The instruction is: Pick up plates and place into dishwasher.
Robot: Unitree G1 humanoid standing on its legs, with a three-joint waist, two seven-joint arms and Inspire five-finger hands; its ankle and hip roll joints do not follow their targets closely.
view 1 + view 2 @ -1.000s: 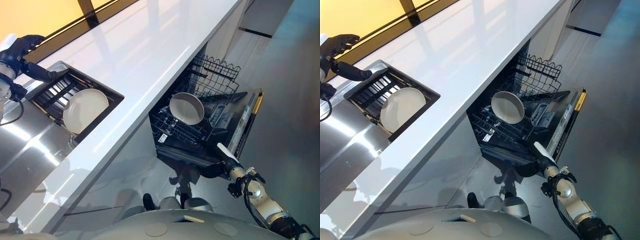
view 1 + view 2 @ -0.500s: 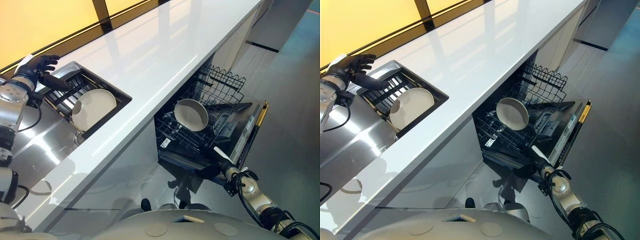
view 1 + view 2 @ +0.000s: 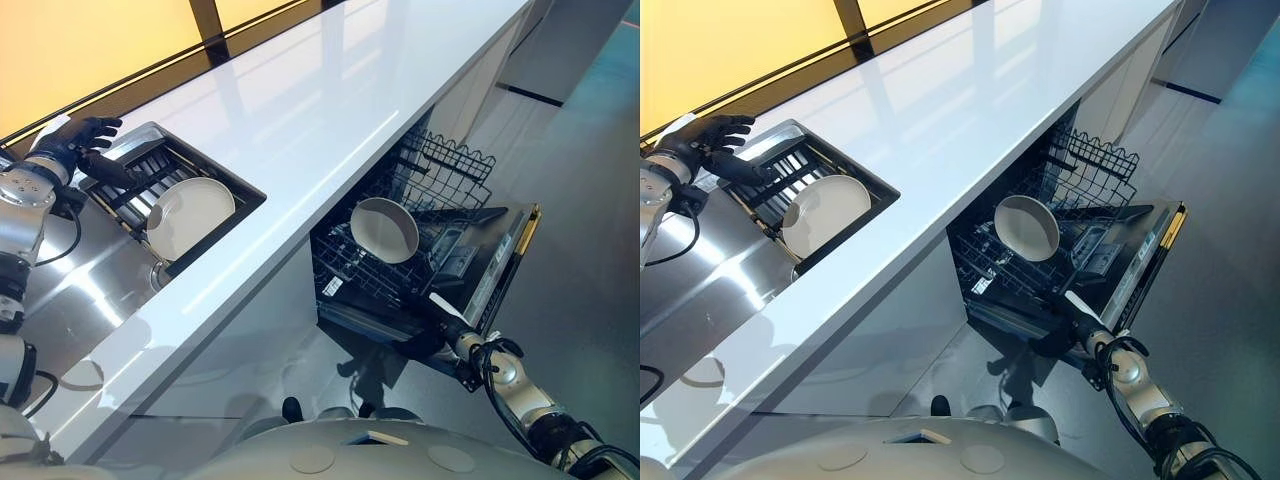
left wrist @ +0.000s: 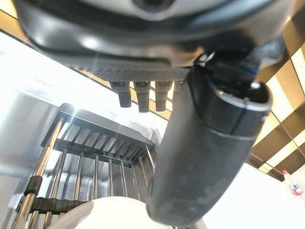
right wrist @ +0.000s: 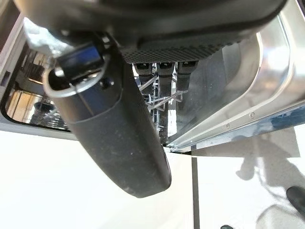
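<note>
Left hand (image 3: 72, 140) hovers above the far corner of the dish rack (image 3: 215, 180), its fingers spread and relaxed, holding nothing; its wrist view shows short fingertips and a thick thumb hanging over the rack's bars with the pale rim of a plate just under them. Right hand (image 3: 446, 312) sits low beside the dishwasher's open door (image 3: 500, 265), its fingers straight in its own wrist view, empty, with the wire basket and the door's metal edge past them.

Working down from the biggest things: the long white counter (image 3: 330, 90) runs across the scene, with the steel sink area (image 3: 70, 290) at the robot's left end and the dishwasher (image 3: 400, 250) open beneath the counter's edge. Its lower basket (image 3: 350, 270) is pulled out, and an upper wire rack (image 3: 450, 165) shows behind it.

As for progress, one plate in the dishwasher (image 3: 384, 229) already stands tilted in the lower basket, so I judge that part done. One plate in the rack (image 3: 190, 217) is left; it leans in the dish rack on the counter side of the sink. I see no other plates, though bars may hide something.

That remaining plate lies near the left hand, toward the robot's right and a little closer to the body, apart from the fingers and not touched. It is well apart from the right hand. The likely next step is a reach by the left hand down to the plate's rim.
</note>
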